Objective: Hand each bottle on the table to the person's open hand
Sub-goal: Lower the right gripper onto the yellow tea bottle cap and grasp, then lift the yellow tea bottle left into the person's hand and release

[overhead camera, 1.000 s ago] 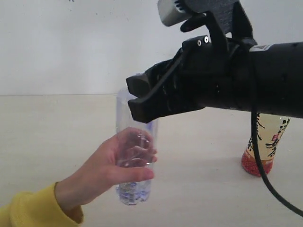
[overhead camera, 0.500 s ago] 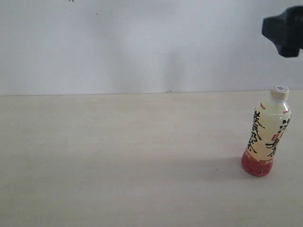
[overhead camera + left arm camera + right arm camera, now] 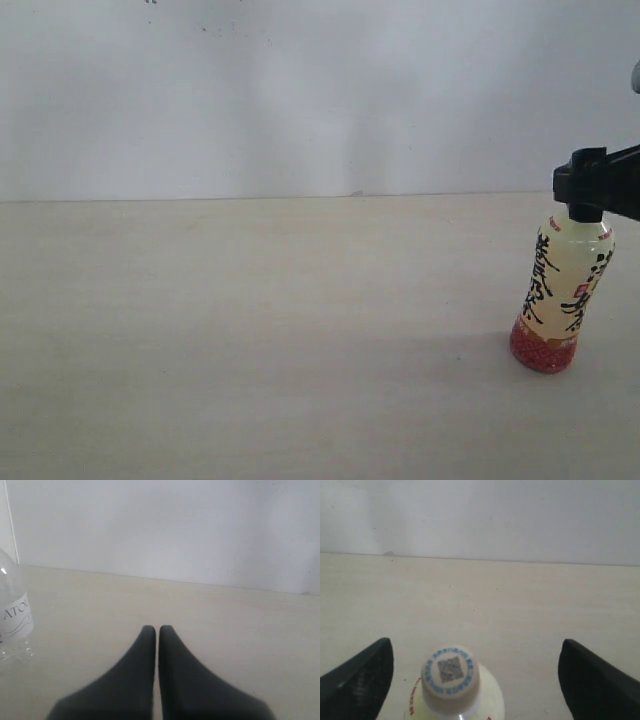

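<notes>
Lower right of the exterior view: the pale yellow bottle (image 3: 562, 300) is seen upright on the table (image 3: 250, 320), its top masked by the black right gripper (image 3: 475, 649). From the right wrist, the jaws are shown spread wide, one finger to each side of the white cap (image 3: 450, 672), nothing touched. The cap sits slightly nearer one finger, so centring is advised. The fingers should then be lowered past the cap onto the body and closed squarely, so the bottle is not tipped. The left gripper (image 3: 157, 630) is pressed together on nothing, the clear labelled bottle (image 3: 12, 625) standing apart from it. No open hand is in view.
</notes>
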